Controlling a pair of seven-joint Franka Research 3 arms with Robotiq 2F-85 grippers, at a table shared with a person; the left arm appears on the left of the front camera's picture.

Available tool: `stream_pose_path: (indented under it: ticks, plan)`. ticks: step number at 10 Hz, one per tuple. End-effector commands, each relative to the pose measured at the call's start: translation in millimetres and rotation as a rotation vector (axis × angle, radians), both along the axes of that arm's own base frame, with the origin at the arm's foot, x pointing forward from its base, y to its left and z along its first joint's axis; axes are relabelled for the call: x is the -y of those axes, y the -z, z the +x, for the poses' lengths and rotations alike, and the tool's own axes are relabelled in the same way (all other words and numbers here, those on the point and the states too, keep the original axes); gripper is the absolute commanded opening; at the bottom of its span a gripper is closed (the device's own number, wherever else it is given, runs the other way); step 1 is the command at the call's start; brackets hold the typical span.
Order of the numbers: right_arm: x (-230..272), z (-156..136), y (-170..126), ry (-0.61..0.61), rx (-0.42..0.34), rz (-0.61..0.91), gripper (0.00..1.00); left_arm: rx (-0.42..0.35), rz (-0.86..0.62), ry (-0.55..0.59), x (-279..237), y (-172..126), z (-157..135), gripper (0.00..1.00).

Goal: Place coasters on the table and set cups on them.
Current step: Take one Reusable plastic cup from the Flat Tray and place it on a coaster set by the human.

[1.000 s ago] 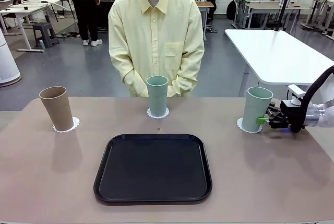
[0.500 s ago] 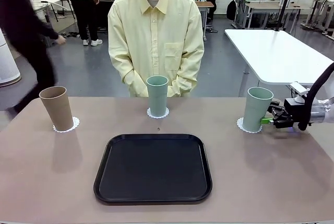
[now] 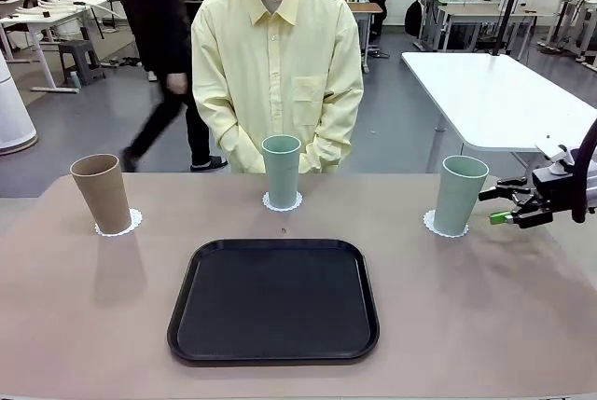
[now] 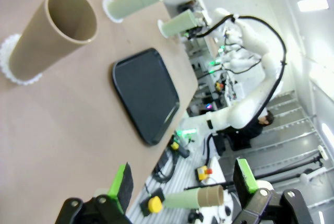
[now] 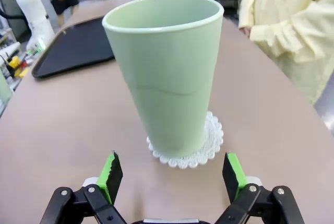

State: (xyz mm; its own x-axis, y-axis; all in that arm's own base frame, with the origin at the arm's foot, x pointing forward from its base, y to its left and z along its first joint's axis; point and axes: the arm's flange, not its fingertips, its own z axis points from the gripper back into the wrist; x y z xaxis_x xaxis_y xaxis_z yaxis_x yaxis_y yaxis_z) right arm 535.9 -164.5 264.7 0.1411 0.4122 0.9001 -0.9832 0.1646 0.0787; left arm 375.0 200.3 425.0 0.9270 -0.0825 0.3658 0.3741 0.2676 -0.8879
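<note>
Three cups stand upright on lacy white coasters along the far side of the beige table [image 3: 93, 307]: a tan cup [image 3: 101, 193] on the left coaster [image 3: 119, 225], a sage green cup [image 3: 281, 171] on the middle coaster [image 3: 282, 202], and another sage green cup [image 3: 459, 195] on the right coaster [image 3: 437, 225]. My right gripper [image 3: 497, 206] is open, just right of that cup and apart from it. The right wrist view has the cup [image 5: 167, 72] on its coaster [image 5: 201, 148] ahead of the open gripper [image 5: 172, 174]. My left gripper [image 4: 182, 182] is open and holds nothing, with the tan cup [image 4: 49, 33] far ahead.
A black rectangular tray [image 3: 273, 299] lies in the middle of the table near the front. A person in a pale yellow shirt [image 3: 277, 64] stands at the far edge behind the middle cup, hands together. A white table [image 3: 490, 92] stands behind at the right.
My right gripper has drawn back to the right, away from the right green cup, which stays on its coaster. A passer-by has walked across the background.
</note>
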Motion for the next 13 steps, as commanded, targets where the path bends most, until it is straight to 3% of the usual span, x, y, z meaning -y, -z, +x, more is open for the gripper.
stream_pose_path:
  ticks: [1, 3, 4, 6, 8, 13]
  plan:
    - [-12, -30, -30, 0.044, -0.021, -0.161, 1.0, -0.009, 0.001, -0.013, 1, -3, 0, 1.0]
    - [-22, -59, -74, 0.052, -0.03, -0.333, 1.0, -0.009, 0.001, -0.013, 1, -3, 0, 1.0]
    - [-33, -81, -101, -0.006, -0.06, -0.487, 1.0, -0.009, 0.001, -0.013, 1, -3, 0, 1.0]
    - [-64, -108, -156, -0.075, -0.137, -0.628, 1.0, -0.009, 0.001, -0.013, 1, -3, 0, 1.0]
    - [-91, -124, -179, -0.064, -0.171, -0.684, 1.0, -0.009, 0.001, -0.013, 1, -3, 0, 1.0]
    - [-126, -167, -221, 0.004, -0.144, -0.759, 1.0, -0.009, 0.001, -0.013, 1, -3, 0, 1.0]
